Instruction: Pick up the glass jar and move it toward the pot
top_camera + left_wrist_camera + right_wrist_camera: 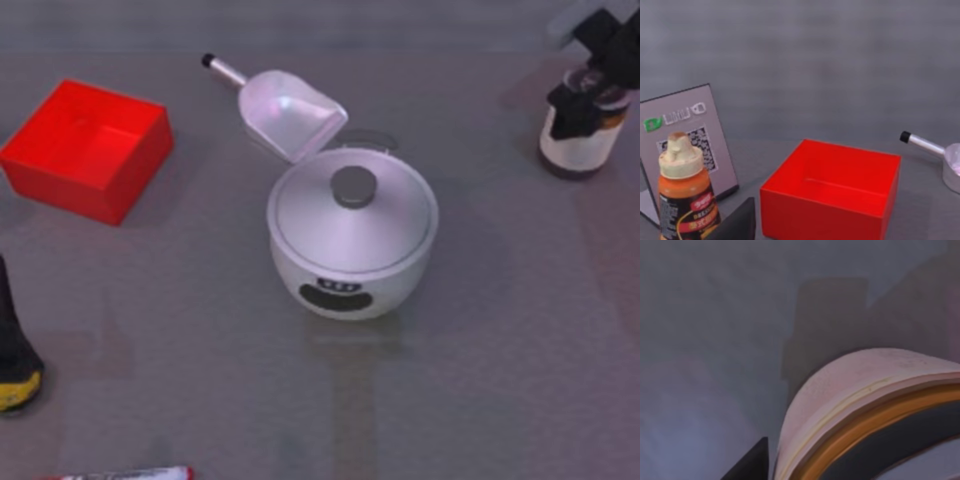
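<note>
Glass jar (583,130) stands at the table's far right, well apart from the pot (352,232) in the middle. My right gripper (590,97) sits down over its lid end, but whether the fingers have closed on it I cannot tell. Before lifting, the grip should be firm below the lid; then raise it straight and carry it left, keeping it upright.

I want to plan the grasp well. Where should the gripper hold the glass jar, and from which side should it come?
Probably from above: the glass jar stands upright near the table's far right, nothing crowding it. Close across the round body just under the lid. The right gripper is already there.
</note>
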{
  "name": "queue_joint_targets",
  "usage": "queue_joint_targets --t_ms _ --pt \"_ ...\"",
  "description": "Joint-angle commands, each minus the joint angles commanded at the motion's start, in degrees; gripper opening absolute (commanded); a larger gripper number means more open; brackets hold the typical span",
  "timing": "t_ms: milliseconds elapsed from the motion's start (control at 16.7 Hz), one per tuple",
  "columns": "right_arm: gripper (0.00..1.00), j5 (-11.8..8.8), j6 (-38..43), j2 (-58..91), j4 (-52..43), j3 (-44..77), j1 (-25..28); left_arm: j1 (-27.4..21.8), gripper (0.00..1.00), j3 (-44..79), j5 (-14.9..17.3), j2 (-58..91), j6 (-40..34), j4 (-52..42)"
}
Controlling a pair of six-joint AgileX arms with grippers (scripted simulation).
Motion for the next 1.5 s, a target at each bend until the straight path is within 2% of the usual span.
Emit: queue_joint_targets --t_ms 540,1140,1500 --pt "0.00 0.0 0.1 -2.1 0.3 -2.1 -0.2 0.0 1.00 0.0 0.0 0.0 0.0 0.0" --pt "0.00 -0.3 0.2 -30.3 4.3 -35.0 0.4 0.0 1.00 0.0 0.0 0.0 0.0 0.0" --pt "0.00 -0.4 0.1 -34.9 4.8 -39.8 0.6 0.0 1.00 0.0 0.0 0.0 0.0 0.0"
